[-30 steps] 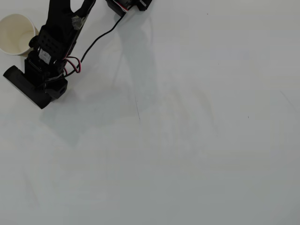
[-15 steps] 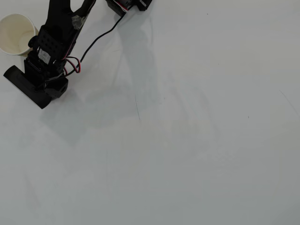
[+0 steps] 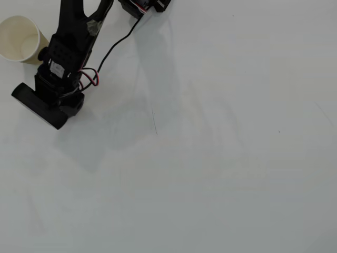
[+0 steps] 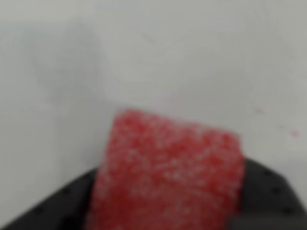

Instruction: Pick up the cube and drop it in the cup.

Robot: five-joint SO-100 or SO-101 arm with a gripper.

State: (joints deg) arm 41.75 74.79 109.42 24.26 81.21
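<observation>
Cube: the cube (image 4: 168, 172) fills the lower middle of the wrist view, out of focus; red with fine whitish speckles, softly rounded corners, sitting a little tilted.
Cube's place: it sits against the black gripper part that curves along the bottom of the wrist view, with the pale table behind it; the overhead view does not show it, as the arm covers that spot.
Gripper: the gripper (image 3: 39, 103) appears closed on the cube, though its fingertips are not clearly shown in either view.
Cup: the cup (image 3: 21, 38) stands at the far left of the overhead view, cream-white, round rim, pale inside, just left of the arm.
Arm: the black arm (image 3: 71, 42) reaches in from the top edge; red and black wires (image 3: 90, 78) loop at its right side.
Surface: a plain white table (image 3: 221, 158) with faint scuffs and soft shadows beside the arm.
</observation>
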